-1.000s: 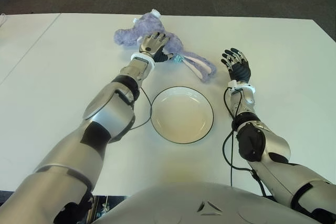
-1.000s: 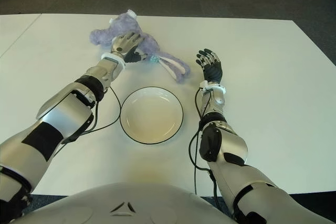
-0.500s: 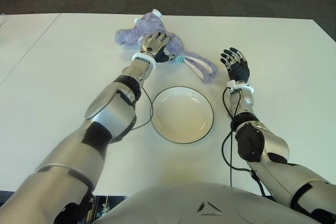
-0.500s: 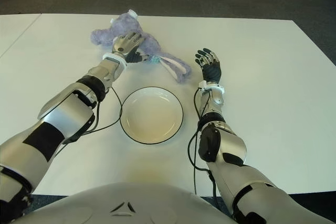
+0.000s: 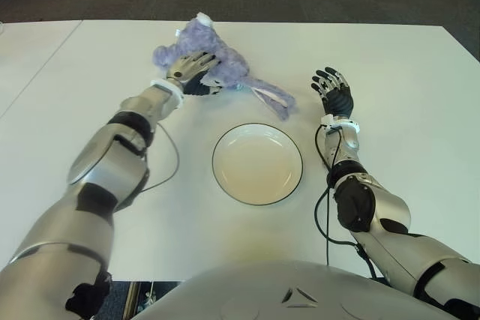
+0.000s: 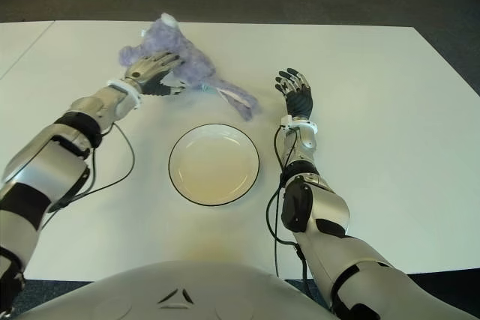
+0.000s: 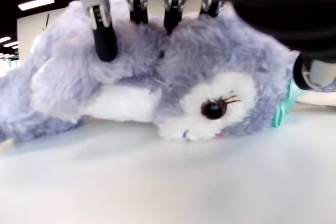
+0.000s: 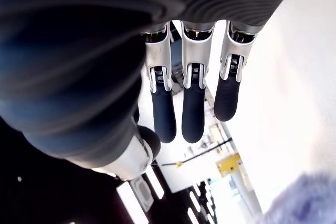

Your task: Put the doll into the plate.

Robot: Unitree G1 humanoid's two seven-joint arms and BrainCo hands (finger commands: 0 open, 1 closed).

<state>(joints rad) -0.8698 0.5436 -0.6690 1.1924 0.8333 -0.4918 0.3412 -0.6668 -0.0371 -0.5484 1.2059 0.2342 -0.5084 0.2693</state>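
Left hand [image 5: 189,73] has its fingers [image 7: 105,35] dug into the doll [image 5: 214,65], upper left, to turn it on the table beyond the plate [image 5: 257,164] at centre. Right hand [image 5: 334,95] idles open beside it.

Left arm stretched far forward and leftward, left hand [image 5: 191,71] palm down with fingers [image 7: 105,35] spread over and pressing into the purple plush doll [image 5: 217,65], not gripping it. Right arm extended forward at the right side, right hand [image 5: 334,94] raised with fingers [image 8: 191,111] spread and relaxed, holding nothing
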